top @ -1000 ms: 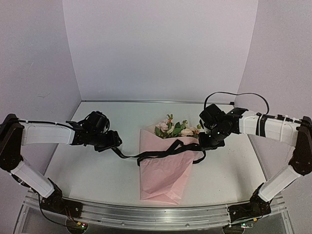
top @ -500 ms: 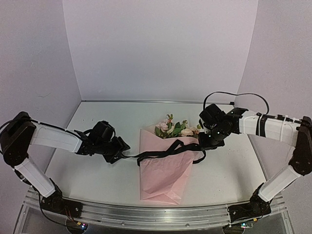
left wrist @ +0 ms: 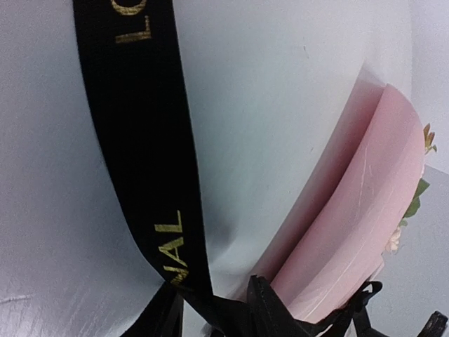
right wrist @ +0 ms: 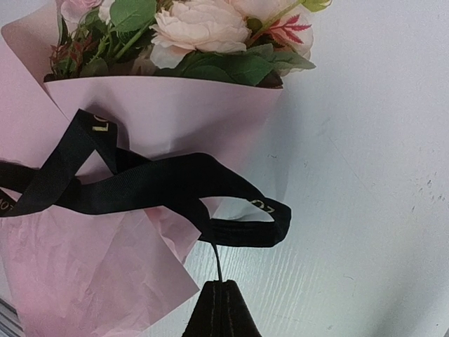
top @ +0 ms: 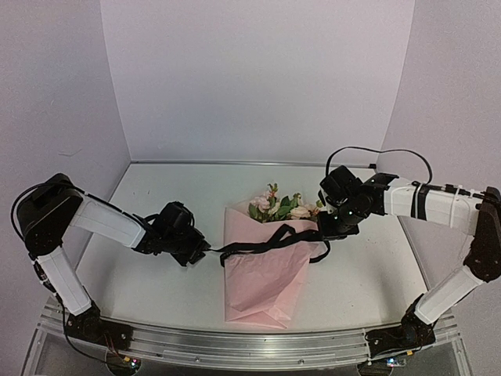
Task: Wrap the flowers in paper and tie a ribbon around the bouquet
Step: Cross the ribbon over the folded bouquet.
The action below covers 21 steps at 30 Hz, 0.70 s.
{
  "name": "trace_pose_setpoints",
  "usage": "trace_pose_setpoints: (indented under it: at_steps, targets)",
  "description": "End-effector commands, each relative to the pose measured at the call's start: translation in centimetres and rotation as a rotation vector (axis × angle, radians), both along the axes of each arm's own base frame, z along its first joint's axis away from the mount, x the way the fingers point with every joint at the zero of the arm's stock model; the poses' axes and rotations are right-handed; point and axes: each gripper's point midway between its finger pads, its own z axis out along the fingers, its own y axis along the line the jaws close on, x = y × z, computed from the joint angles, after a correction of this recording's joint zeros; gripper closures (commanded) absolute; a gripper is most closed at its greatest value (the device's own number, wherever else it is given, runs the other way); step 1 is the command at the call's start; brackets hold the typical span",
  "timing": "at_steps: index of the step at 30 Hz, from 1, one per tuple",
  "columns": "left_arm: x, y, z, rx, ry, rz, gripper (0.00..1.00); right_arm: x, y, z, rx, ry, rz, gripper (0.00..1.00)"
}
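White tabletop (top: 149, 204) under pale lilac walls (top: 250, 78), where the bouquet (top: 264, 274) lay at centre, the flowers (top: 278, 207) pointing to the far wall and the pink paper (top: 258, 301) tapering toward the near edge. The black ribbon (top: 262, 243) crossed the cone just below the blossoms, loosely looped rather than cinched. The right gripper (right wrist: 221, 309), jaws pressed together, pinched a thin edge-on strand of the ribbon just beside the paper's right edge. The left gripper (top: 197, 252) sat low over the other tail, left of the cone; its wrist view showed the lettered band running down toward the jaws, but whether they had clamped on it could not be told. Tying looked under way, not finished. Done well, the step would call for a sure hold on both tails, then an even outward pull kept low to the table, so the loop draws snug without dragging the cone or crushing the soft paper
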Motion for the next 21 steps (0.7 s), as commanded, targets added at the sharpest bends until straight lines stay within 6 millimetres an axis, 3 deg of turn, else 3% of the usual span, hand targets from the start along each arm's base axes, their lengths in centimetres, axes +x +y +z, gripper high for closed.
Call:
trace_pose_setpoints:
  at_steps: [1,3,8,11,15,21]
  targets:
    - [4.1,1.0,2.4,0.008,-0.131,0.04,0.89,0.2,-0.8,0.6,-0.013,-0.028,-0.006,1.0]
    - [4.9,1.4,3.4,0.036,-0.173,0.014,0.99,-0.1,-1.7,0.6,-0.024,-0.02,-0.021,1.0]
    - [6.5,2.9,5.9,0.136,-0.292,-0.028,1.0,-2.0,-4.5,-0.3,-0.063,0.0,-0.083,1.0]
    - [6.9,2.5,7.0,0.146,-0.354,-0.102,1.0,-3.2,-5.9,-0.8,-0.072,0.0,-0.13,1.0]
    - [7.4,-1.4,10.4,0.046,-0.498,-0.293,1.0,-3.4,-6.8,-0.2,-0.073,-0.027,-0.164,1.0]
    - [7.3,-7.2,14.8,-0.108,-0.615,-0.535,1.0,-0.9,-6.4,2.4,-0.115,-0.079,-0.165,1.0]
